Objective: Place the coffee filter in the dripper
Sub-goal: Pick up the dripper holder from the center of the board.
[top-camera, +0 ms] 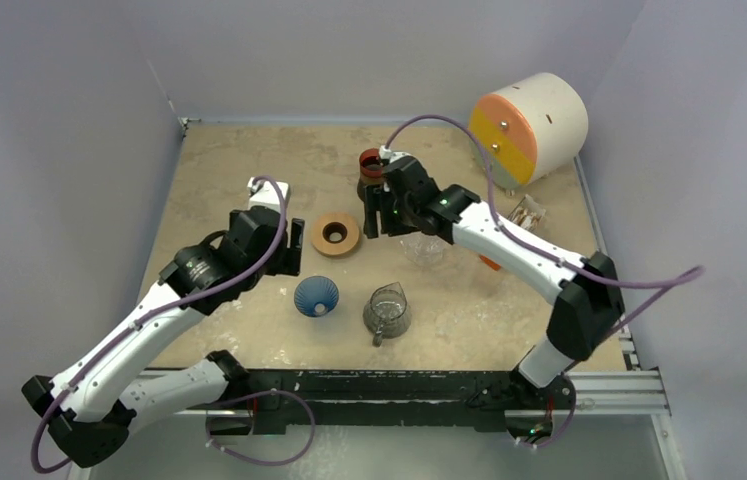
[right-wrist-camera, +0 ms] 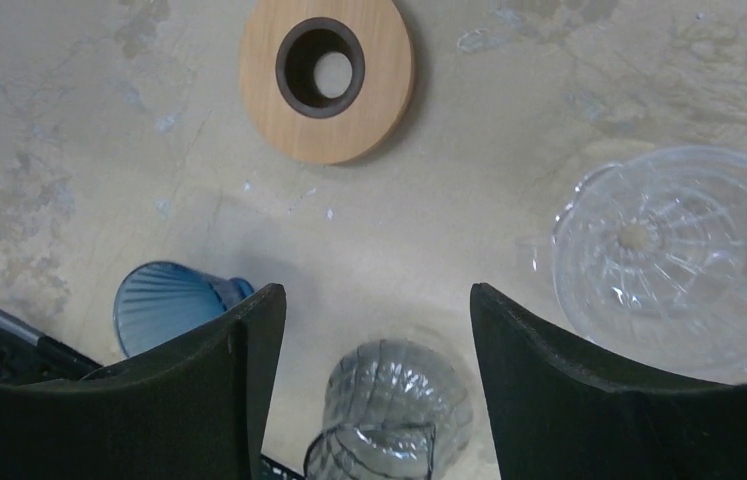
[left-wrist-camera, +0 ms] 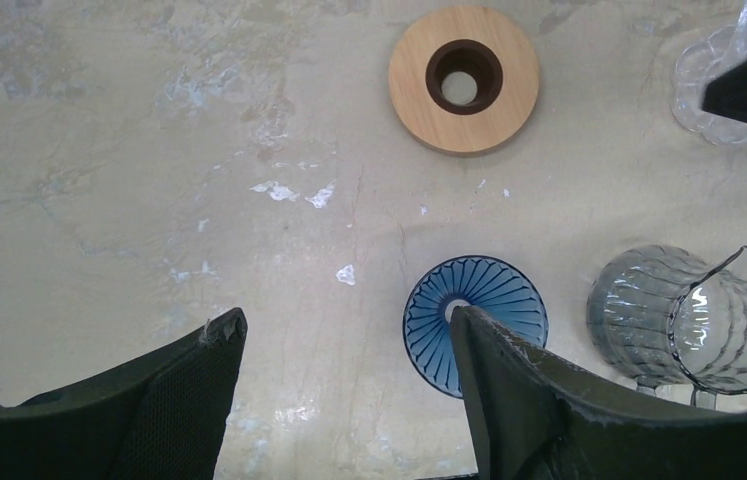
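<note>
looking down on a beige, stone-patterned table (top-camera: 249,170) closed in by pale grey walls on the left, far and right sides, with both arm bases along the near edge. the dripper (top-camera: 316,296) (left-wrist-camera: 434,330) (right-wrist-camera: 164,300), a small deep-blue cone, sits wide mouth up close to that near edge, its fine inner ribs on show. bare table stretches from the dripper's left to the wall, and there is more open room beyond it toward the far left corner.

just right of the dripper, not touching, stands a clear ribbed glass pitcher (top-camera: 387,310) (left-wrist-camera: 689,320) (right-wrist-camera: 389,410). beyond the dripper and slightly right lies a flat wooden ring (top-camera: 336,234) (left-wrist-camera: 412,80) (right-wrist-camera: 379,90) with a dark hole. further right and beyond sits a clear glass funnel (top-camera: 423,247) (left-wrist-camera: 709,70) (right-wrist-camera: 674,255). well beyond the dripper stands a dark jar (top-camera: 371,170) with a red rim. far off to its right rear, by the corner, lies a large white cylinder (top-camera: 534,125) with an orange and yellow face.

the left gripper (top-camera: 294,245) (left-wrist-camera: 346,315) hovers just beyond and left of the dripper, jaws wide apart with only table between them. in its wrist view one finger (left-wrist-camera: 509,400) overlaps the dripper's rim; whether they touch cannot be told.

the right gripper (top-camera: 374,215) (right-wrist-camera: 374,290) hovers beyond and right of the dripper, between ring and funnel, jaws spread wide, holding nothing.
</note>
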`<state>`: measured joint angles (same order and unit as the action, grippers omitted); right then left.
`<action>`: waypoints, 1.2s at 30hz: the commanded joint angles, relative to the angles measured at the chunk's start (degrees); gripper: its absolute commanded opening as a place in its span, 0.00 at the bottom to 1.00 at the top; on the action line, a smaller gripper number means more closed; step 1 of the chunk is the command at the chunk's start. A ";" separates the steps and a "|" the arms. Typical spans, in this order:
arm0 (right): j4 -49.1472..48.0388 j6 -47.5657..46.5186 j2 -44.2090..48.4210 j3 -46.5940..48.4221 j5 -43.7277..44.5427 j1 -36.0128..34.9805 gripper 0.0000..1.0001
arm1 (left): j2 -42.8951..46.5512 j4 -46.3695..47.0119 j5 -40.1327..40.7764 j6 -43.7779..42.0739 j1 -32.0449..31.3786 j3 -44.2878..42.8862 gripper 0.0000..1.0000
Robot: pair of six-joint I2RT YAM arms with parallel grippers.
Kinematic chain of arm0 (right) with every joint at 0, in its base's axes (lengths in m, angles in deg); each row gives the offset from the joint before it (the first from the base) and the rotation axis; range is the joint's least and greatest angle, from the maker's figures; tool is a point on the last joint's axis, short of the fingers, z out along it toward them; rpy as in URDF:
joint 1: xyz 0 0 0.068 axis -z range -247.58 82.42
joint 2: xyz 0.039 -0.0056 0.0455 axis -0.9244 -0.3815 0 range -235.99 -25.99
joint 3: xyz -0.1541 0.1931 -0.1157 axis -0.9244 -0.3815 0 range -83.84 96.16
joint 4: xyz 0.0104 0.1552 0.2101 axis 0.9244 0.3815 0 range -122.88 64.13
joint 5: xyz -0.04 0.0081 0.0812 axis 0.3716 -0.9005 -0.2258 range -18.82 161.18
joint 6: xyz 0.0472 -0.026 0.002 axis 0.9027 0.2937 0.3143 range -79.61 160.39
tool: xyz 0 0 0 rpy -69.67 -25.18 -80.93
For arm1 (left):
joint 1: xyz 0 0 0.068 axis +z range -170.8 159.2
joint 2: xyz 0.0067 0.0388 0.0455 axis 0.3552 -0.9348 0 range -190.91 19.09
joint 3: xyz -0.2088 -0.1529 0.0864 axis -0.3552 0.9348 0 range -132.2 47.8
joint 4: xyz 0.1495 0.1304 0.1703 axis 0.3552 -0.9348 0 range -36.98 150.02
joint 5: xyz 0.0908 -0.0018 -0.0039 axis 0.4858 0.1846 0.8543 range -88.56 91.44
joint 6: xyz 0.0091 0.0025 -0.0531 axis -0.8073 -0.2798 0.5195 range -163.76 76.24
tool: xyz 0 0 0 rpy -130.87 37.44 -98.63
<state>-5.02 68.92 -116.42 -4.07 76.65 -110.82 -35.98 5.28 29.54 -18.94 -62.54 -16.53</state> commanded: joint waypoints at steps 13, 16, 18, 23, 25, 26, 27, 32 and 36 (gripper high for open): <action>-6.57 4.72 -20.45 11.73 5.52 -1.37 0.74 | 3.76 2.07 4.45 0.19 0.59 1.23 0.74; -6.69 5.64 -23.18 12.70 6.43 -1.34 0.78 | 4.32 2.26 4.32 -0.01 0.62 1.40 0.74; -7.37 6.46 -24.60 12.83 6.90 -1.39 0.81 | 4.38 2.33 4.18 -0.03 0.68 1.41 0.74; -8.09 8.15 -27.52 14.06 6.32 -1.37 0.90 | 4.42 2.46 3.82 -0.16 0.67 1.53 0.74; -8.36 8.40 -28.22 14.48 6.21 -1.40 0.93 | 4.23 2.65 3.56 -0.36 0.68 1.59 0.74; -8.49 8.60 -28.57 14.64 6.14 -1.33 0.94 | 4.10 2.65 3.33 -0.45 0.69 1.58 0.74; -8.58 8.78 -28.88 14.90 6.13 -1.36 0.96 | 4.03 2.69 3.25 -0.55 0.69 1.56 0.74; -8.78 9.87 -31.01 16.56 5.20 -1.35 0.99 | 3.92 2.71 3.14 -0.74 0.69 1.66 0.74; -8.90 10.84 -32.43 17.58 5.28 -1.36 0.98 | 3.84 2.78 3.19 -0.89 0.65 1.67 0.74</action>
<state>-13.17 77.79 -147.94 10.86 81.90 -111.83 -32.28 6.35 32.71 -18.97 -62.08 -15.27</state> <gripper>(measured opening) 0.987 0.742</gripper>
